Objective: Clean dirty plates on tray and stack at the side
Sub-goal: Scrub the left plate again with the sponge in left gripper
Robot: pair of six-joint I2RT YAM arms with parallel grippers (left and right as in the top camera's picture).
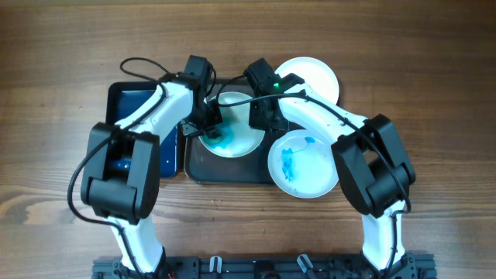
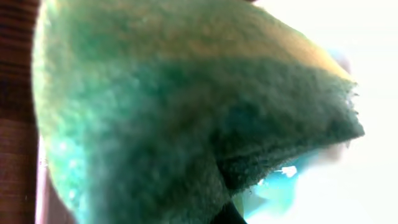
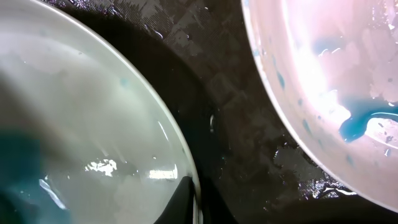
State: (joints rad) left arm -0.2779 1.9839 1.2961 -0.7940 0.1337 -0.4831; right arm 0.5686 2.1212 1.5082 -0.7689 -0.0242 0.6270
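A white dirty plate (image 1: pixel 236 139) with a turquoise smear lies on the dark grey tray (image 1: pixel 225 169). My left gripper (image 1: pixel 211 128) is shut on a green sponge (image 2: pixel 186 112) pressed on that plate's left part; the sponge fills the left wrist view, with turquoise liquid (image 2: pixel 289 186) beside it. My right gripper (image 1: pixel 260 120) is shut on the plate's right rim (image 3: pixel 186 180), one finger inside the rim. A second dirty plate (image 1: pixel 304 163) with blue streaks sits at the tray's right end and also shows in the right wrist view (image 3: pixel 329 74). A third white plate (image 1: pixel 316 74) lies off the tray at the back right, with no smears visible.
A smaller black tray with a blue bottom (image 1: pixel 132 105) stands left of the grey tray, partly under my left arm. The wet dark tray floor (image 3: pixel 236 124) shows between the two plates. Wooden table surrounds everything.
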